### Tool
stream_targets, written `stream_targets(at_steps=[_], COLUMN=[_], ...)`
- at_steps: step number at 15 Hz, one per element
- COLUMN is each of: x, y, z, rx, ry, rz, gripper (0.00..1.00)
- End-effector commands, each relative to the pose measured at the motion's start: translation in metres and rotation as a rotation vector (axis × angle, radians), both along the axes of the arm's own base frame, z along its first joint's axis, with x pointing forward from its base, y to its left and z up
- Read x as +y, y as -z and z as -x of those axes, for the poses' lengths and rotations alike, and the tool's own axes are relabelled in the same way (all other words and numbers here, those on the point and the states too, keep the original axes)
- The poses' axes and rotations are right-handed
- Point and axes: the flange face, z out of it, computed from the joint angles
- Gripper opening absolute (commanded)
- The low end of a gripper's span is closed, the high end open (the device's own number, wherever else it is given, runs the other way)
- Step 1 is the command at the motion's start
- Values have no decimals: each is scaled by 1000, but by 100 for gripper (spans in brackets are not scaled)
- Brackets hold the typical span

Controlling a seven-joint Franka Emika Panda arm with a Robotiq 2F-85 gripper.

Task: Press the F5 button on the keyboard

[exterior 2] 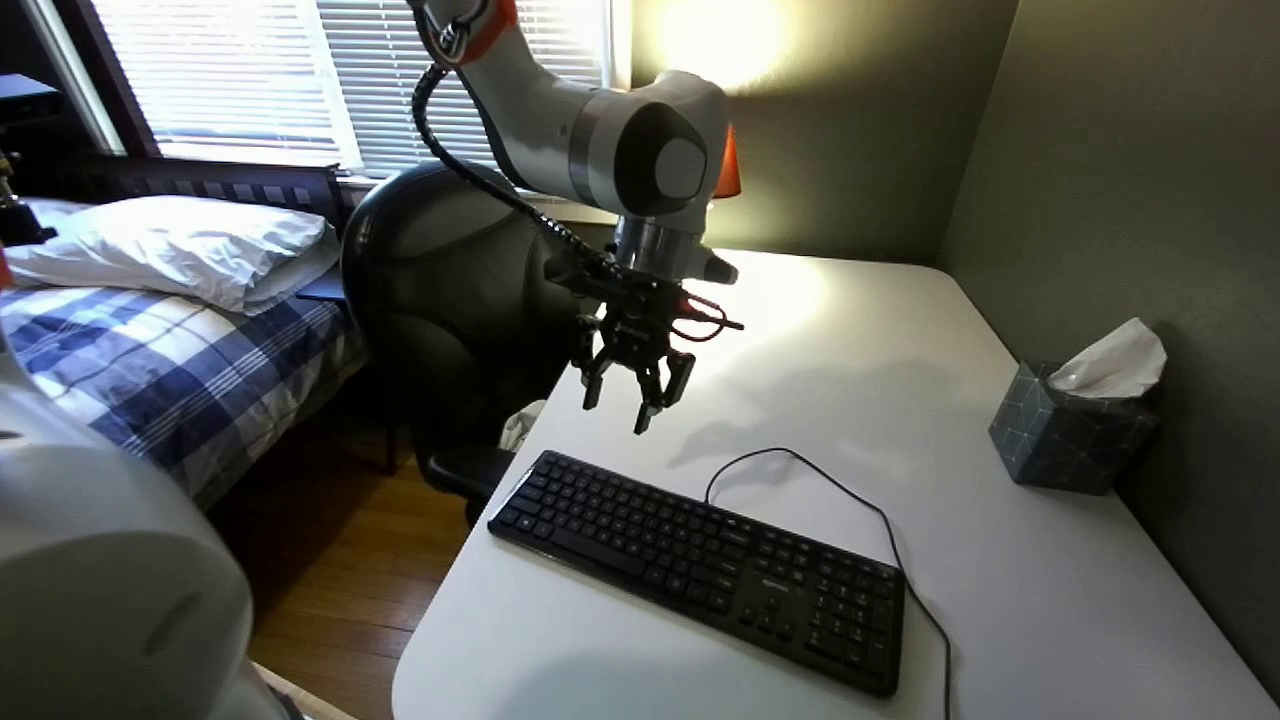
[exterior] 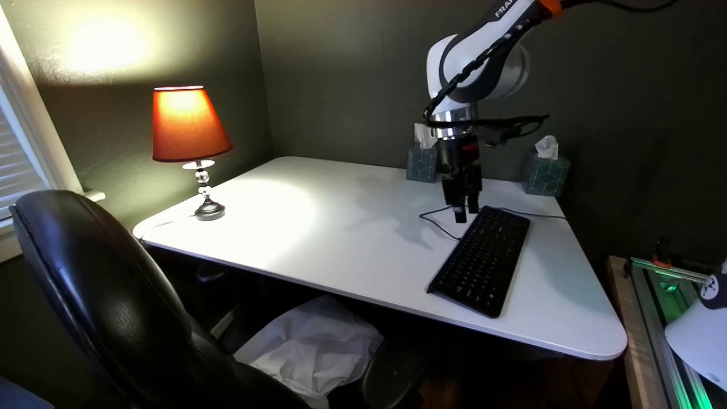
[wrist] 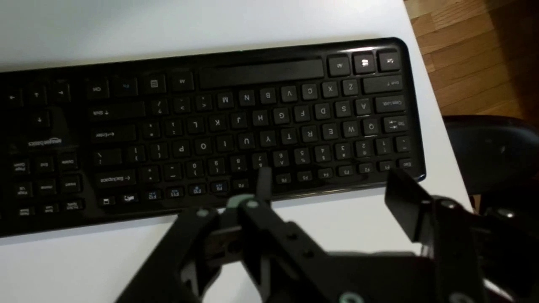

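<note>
In an exterior view, left to right: black chair (exterior: 125,307); lit red-shaded lamp (exterior: 192,136); teal tissue box (exterior: 421,165); my jaws, spread apart, above the table (exterior: 352,227); keyboard (exterior: 483,258), flat upon it; second tissue box (exterior: 546,175).
</note>
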Motion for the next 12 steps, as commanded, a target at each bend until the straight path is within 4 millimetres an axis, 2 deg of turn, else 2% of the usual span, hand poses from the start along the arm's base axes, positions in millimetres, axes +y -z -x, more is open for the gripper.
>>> stream_targets(at_steps=[1, 6, 7, 12], x=[2, 3, 4, 5], y=[12, 23, 25, 26], z=[-4, -6, -7, -7], rx=[29, 63, 68, 60], ry=[5, -10, -18, -32], rz=[46, 72, 72, 56], gripper=[41, 3, 0, 1])
